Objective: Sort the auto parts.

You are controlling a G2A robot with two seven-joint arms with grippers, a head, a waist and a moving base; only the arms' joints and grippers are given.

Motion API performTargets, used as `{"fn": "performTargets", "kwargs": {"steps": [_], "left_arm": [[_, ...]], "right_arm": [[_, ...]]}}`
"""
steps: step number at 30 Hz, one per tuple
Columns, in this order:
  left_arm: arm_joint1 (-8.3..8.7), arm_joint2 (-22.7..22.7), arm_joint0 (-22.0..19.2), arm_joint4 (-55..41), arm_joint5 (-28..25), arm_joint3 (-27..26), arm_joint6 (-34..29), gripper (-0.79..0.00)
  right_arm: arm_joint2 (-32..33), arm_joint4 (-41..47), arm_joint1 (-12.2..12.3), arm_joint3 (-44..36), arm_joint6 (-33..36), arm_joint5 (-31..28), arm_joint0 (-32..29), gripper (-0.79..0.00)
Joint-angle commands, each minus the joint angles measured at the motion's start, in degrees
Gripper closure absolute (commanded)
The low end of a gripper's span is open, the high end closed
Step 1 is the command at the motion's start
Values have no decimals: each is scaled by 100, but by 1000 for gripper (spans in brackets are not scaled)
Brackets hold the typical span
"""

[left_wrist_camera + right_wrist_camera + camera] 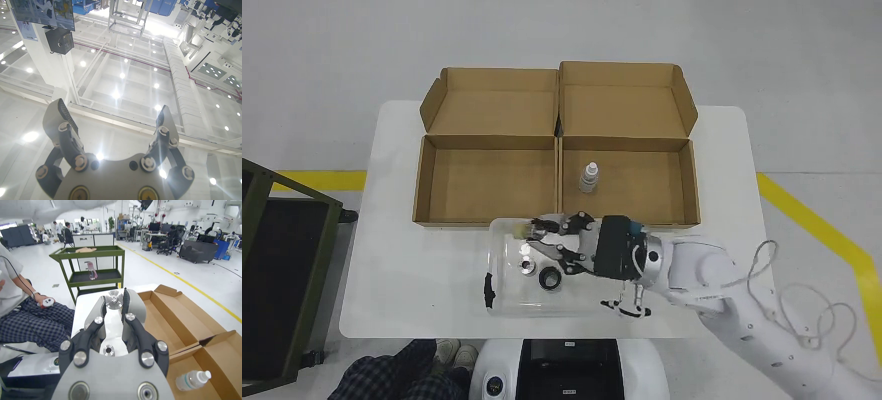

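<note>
At the 6 o'clock edge of the smooth white table (402, 270) sits a clear plastic bin (512, 300) with rounded corners and a black handle on its 9 o'clock end. The right gripper (540, 236) hangs high over the bin, its arm coming in from 4 o'clock. Its grey metal jaws, lined with black ribbed pads, pinch a roughly cylindrical, mirror-bright metal part, and the part's raised hub faces the wrist camera. On the bin floor below the jaws lie a small silver ring (528, 266) and a darker round part (549, 280).

Farther off, at 11 and 1 o'clock, stand two open brown cardboard boxes, the left box (487, 185) and the right box (642, 185). Their side walls touch and their lids fold back toward 12 o'clock. In the right box a small clear plastic bottle (588, 178) with a white cap lies on its side, near the wall shared with the left box.

The left gripper (112, 106) points up at a gridded white ceiling dotted with lamps, with its ribbed-padded jaws spread wide.
</note>
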Motion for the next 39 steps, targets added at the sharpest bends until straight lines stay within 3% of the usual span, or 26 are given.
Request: {"fn": "performTargets", "kwargs": {"steps": [1,27,39], "left_arm": [[0,0,0,0,0,0,0,-785],[0,0,0,0,0,0,0,-785],[0,0,0,0,0,0,0,-785]], "right_arm": [[71,70,-19,12,-253,-71,-11,0],[622,-89,-246,-400,-1253,-335,-186,0],[704,-468,-290,65,-195,-113,-273,0]]}}
